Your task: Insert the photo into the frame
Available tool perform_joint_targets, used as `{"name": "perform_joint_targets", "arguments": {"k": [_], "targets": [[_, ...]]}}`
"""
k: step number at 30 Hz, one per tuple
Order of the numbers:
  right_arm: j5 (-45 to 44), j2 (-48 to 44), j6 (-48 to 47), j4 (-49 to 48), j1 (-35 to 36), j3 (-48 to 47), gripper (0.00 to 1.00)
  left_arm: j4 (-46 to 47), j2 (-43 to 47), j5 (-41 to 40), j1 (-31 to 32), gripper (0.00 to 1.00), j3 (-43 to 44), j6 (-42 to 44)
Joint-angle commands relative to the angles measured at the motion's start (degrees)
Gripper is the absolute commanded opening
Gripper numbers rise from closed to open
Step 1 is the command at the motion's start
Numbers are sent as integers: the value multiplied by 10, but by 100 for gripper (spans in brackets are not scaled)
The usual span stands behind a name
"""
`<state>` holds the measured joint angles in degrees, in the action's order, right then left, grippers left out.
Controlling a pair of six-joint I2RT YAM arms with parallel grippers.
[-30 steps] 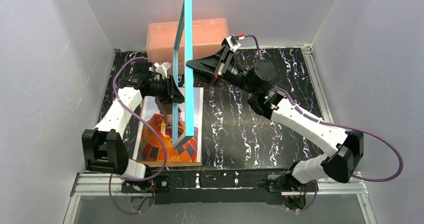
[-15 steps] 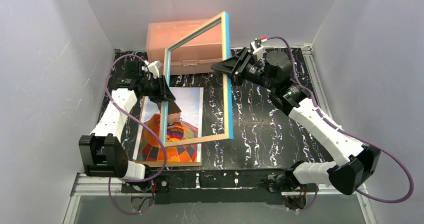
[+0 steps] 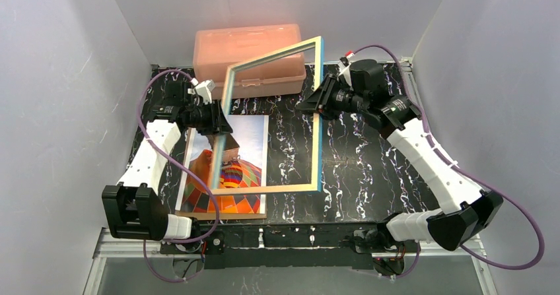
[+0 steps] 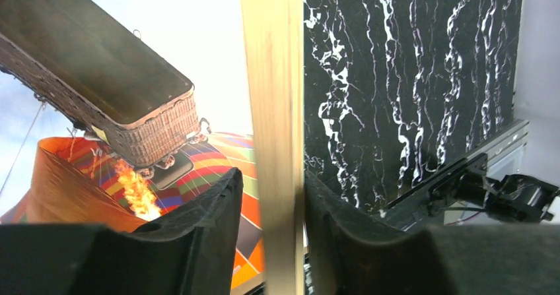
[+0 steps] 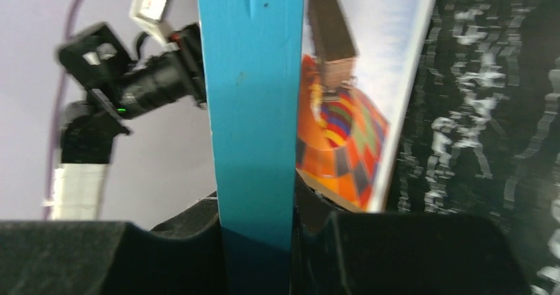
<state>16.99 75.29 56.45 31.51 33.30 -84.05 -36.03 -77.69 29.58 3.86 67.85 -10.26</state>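
At centre left of the top view, the left tool (image 3: 220, 119) is opening around the left rail of the large rectangular picture frame (image 3: 271, 190), which has a blue front, a light wood back and a clear pane. In the left wrist view one black finger (image 4: 210, 219) stands on each side of that wood-coloured rail.

Below it at lower left, the photo (image 3: 197, 179), a thin paper print of an orange chequered hot-air balloon against blue sky, lies face up on a plain brown backing board (image 3: 221, 214) on the black marbled desk (image 3: 370, 166).

The picture frame is held tilted between the two tools across the middle, wood side up, over the photo's right part. Whether its lower rail touches the desk I cannot tell.

Behind it, at upper centre, stands a peach plastic box (image 3: 247, 47).

Right of centre, the right tool (image 3: 310, 103) grips the right rail. In the right wrist view it pinches the blue face.
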Motion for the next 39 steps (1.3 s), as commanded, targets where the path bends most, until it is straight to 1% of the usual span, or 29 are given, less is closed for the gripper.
{"name": "perform_joint_targets", "arguments": {"k": [1, 3, 5, 10, 15, 16, 19, 22, 25, 26, 33, 39], "targets": [[-41, -43, -113, 70, -50, 28, 1, -51, -4, 14, -4, 45, 13, 54], [-15, -58, -112, 52, -76, 58, 1, -64, -4, 5, -4, 53, 17, 71], [14, -66, -112, 45, -98, 73, 1, -71, 3, -1, -4, 57, 19, 83], [72, -70, -118, 41, -139, 75, 1, -83, 21, -6, -8, 57, 24, 88], [127, -51, -151, 50, -151, 71, 1, -103, 26, -3, -21, 57, 33, 94], [132, -47, -164, 54, -151, 71, 1, -107, 25, -5, -23, 58, 35, 96], [138, -24, -232, 108, -151, 46, 1, -124, 21, -20, -33, 57, 41, 100], [119, -7, -283, 158, -152, 29, 1, -138, 22, -29, -38, 57, 49, 121], [91, 2, -311, 185, -153, 24, 1, -152, 23, -41, -38, 57, 58, 133], [86, 4, -314, 185, -153, 29, 1, -155, 25, -43, -54, 57, 60, 135], [36, 1, -312, 142, -154, 122, 1, -168, 51, -47, -62, 58, 64, 141], [-19, -19, -309, 71, -160, 193, 1, -180, 55, -55, -74, 58, 49, 152]]}}
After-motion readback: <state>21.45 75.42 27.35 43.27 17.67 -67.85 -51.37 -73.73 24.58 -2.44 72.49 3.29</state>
